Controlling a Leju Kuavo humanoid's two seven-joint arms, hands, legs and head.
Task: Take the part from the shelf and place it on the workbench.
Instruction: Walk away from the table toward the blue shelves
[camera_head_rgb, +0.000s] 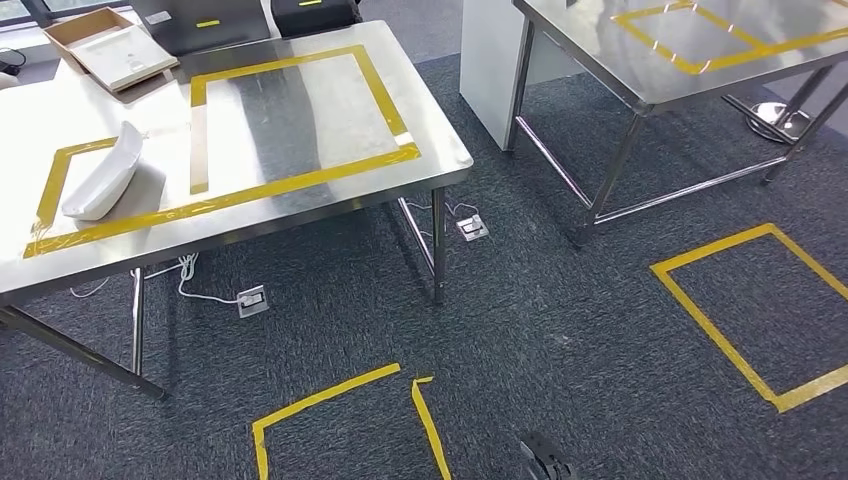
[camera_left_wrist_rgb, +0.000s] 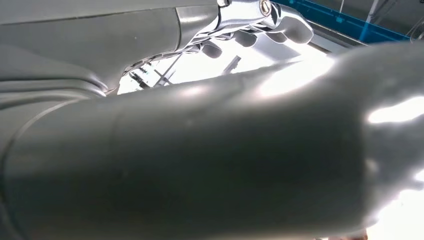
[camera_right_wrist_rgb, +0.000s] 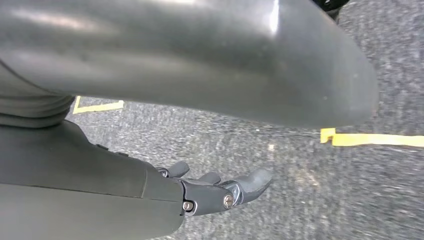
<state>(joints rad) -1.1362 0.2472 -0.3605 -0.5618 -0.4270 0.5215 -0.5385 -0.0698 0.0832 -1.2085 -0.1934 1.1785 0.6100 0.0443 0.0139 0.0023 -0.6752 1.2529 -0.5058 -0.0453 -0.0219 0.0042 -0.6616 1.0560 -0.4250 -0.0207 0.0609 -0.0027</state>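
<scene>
Grey right hand (camera_right_wrist_rgb: 220, 187) hangs over carpet (camera_right_wrist_rgb: 300, 170), fingers loosely spread, empty; left hand (camera_left_wrist_rgb: 250, 30) grip indeterminate; white part (camera_head_rgb: 103, 172) on workbench (camera_head_rgb: 300, 130), frame's left.

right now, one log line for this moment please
white part: lying on workbench, inside yellow tape | right hand: empty, fingers apart, over carpet | left hand: grasp unclear

Your head view is evenly lit and sharp, with soft glare across the steel table (camera_head_rgb: 300, 120) and a dark reflection band down its middle. Faint shadows fall on the carpet (camera_head_rgb: 560, 330) under the table legs. In your left wrist view, the background at upper centre is blown out white, and the thumb (camera_left_wrist_rgb: 225, 150) close to the lens is out of focus with bright highlights at the right. Your right wrist view shows a blurred carpet and a soft foreground.
</scene>
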